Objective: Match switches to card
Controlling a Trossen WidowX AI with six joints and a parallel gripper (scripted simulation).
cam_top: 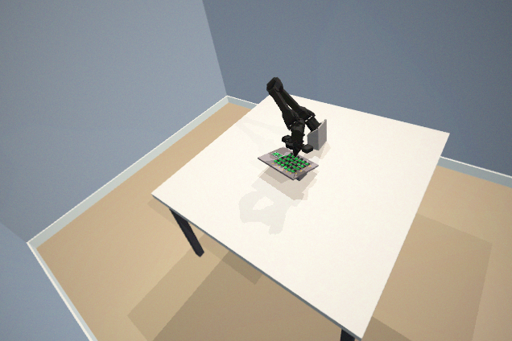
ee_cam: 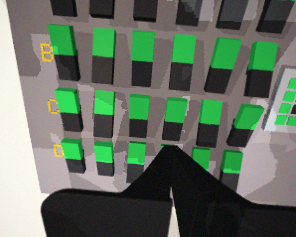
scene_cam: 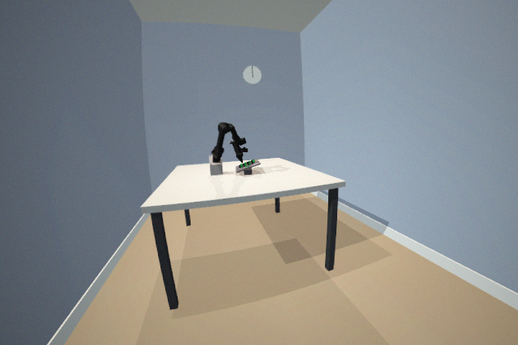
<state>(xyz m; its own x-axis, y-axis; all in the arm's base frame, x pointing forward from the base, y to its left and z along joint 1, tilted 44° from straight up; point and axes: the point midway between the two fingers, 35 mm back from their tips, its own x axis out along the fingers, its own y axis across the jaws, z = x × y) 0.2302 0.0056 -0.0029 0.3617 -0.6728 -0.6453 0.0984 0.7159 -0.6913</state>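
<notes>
The tilted grey panel (cam_top: 265, 158) (ee_cam: 39, 166) carries rows of green-and-dark switches. In the wrist view, rows B, C and D show green far halves and dark near halves; the farthest row is cut off at the top. The small card (cam_top: 276, 154) (ee_cam: 291, 108) lies right of the grid, partly outside the wrist view; its visible left column is green, and its nearest row starts with two green squares. My gripper (cam_top: 295, 154) (scene_cam: 241, 161) (ee_cam: 169, 151) is shut and empty. Its tip is over the fourth switch of row D, hiding most of it; contact cannot be told.
The panel stands on a dark support (scene_cam: 248, 172) on the white table (cam_top: 352, 212) (scene_cam: 243, 188). The grey block (cam_top: 317, 138) (scene_cam: 216, 168) at the arm's base stands on the near side of the panel.
</notes>
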